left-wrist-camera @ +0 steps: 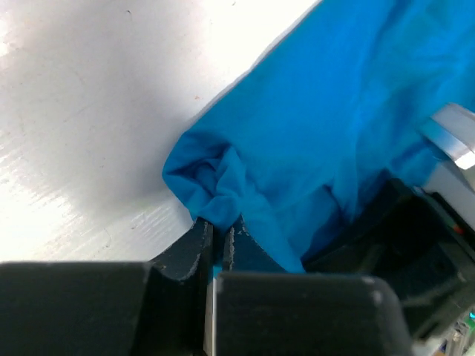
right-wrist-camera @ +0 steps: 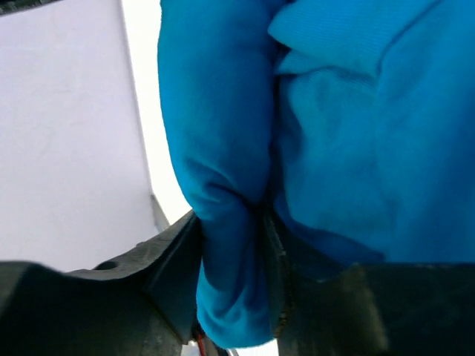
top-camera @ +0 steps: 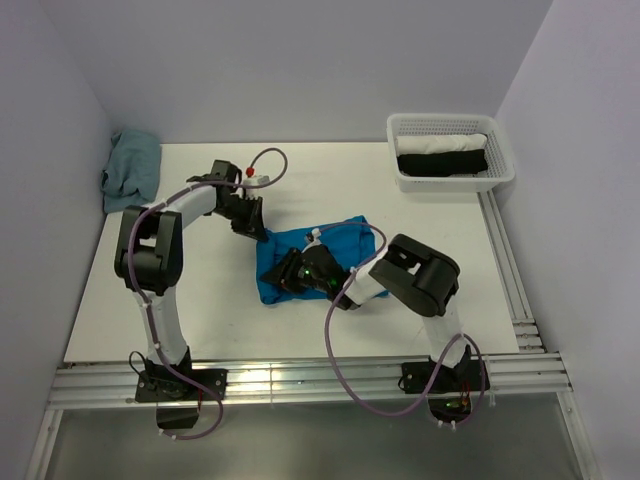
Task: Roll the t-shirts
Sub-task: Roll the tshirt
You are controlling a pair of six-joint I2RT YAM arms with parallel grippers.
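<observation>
At the far left corner of the white counter [top-camera: 200, 310] lies a crumpled dull teal cloth [top-camera: 131, 170], pushed against the wall and well apart from everything else. The left arm bends over from its base and reaches toward the middle, where the left gripper [top-camera: 252, 225] [left-wrist-camera: 219, 231] meets the far left edge of the plain bright blue t-shirt [top-camera: 338, 240] [left-wrist-camera: 334, 126] [right-wrist-camera: 356, 148] of thin soft cloth. From the left wrist view its two dark fingers stand almost together, pinching a small bunched fold at the shirt's corner, with only a sliver of blue between them. The t-shirt itself lies bunched and partly folded near the centre of the counter, between the two arms, one edge trailing toward the near left. The right gripper [top-camera: 292, 274] [right-wrist-camera: 230, 222] comes in low from the right and lies over the shirt's middle; in the right wrist view its jaws stand partly apart with a thick rounded fold of blue cloth filling the gap and touching both fingers, so it holds the shirt. At the far right corner stands a white mesh plastic basket [top-camera: 503, 178], well apart from the shirt, with a white rolled garment [top-camera: 445, 144] and a black rolled garment [top-camera: 440, 163] lying side by side inside.
</observation>
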